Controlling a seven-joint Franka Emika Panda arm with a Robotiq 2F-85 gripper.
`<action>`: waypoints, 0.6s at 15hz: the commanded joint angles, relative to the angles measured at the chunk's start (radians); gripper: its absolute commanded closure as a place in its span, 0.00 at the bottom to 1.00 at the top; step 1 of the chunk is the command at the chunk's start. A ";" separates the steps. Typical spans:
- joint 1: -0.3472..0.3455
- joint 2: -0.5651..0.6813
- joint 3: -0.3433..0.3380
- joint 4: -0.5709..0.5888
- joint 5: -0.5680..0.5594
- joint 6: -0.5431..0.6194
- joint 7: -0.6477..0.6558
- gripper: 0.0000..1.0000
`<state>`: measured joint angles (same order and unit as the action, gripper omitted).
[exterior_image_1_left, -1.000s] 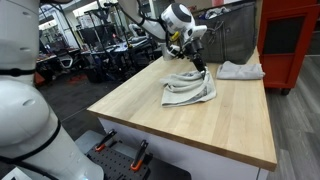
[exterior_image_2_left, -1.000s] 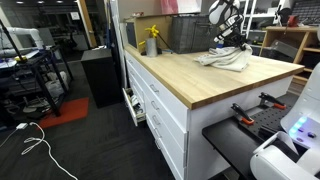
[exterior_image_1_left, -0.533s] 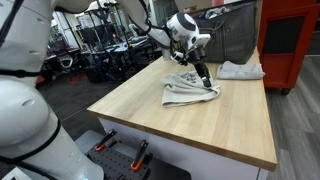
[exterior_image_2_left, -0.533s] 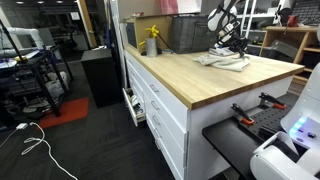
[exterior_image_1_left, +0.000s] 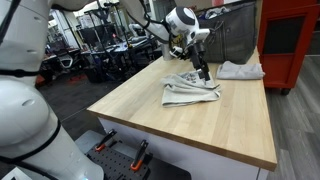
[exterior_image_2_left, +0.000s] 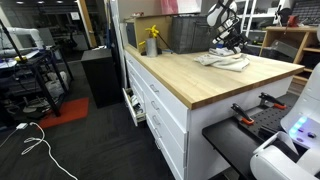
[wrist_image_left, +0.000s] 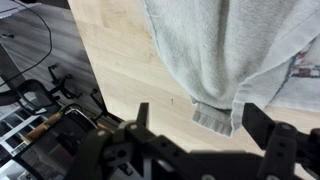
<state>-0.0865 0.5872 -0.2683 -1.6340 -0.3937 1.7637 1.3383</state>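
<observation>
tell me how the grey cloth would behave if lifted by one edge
Probably floppy: the grey cloth lies in soft folds, so it should drape from wherever it is pinched. Likely light, since it looks thin. Pushed, it would probably bunch up rather than slide across the wooden table.

Robotics lab: butcher-block workbench (exterior_image_1_left: 190, 125), red tool cabinet (exterior_image_1_left: 292, 40), equipment cart (exterior_image_2_left: 30, 75), floor cables (exterior_image_2_left: 35, 145).
</observation>
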 joint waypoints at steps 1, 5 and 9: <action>-0.012 -0.080 0.029 0.007 0.089 -0.047 -0.057 0.00; -0.010 -0.136 0.066 0.010 0.190 -0.065 -0.130 0.00; -0.003 -0.155 0.101 0.023 0.269 -0.064 -0.194 0.00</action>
<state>-0.0845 0.4494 -0.1887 -1.6306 -0.1814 1.7324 1.2041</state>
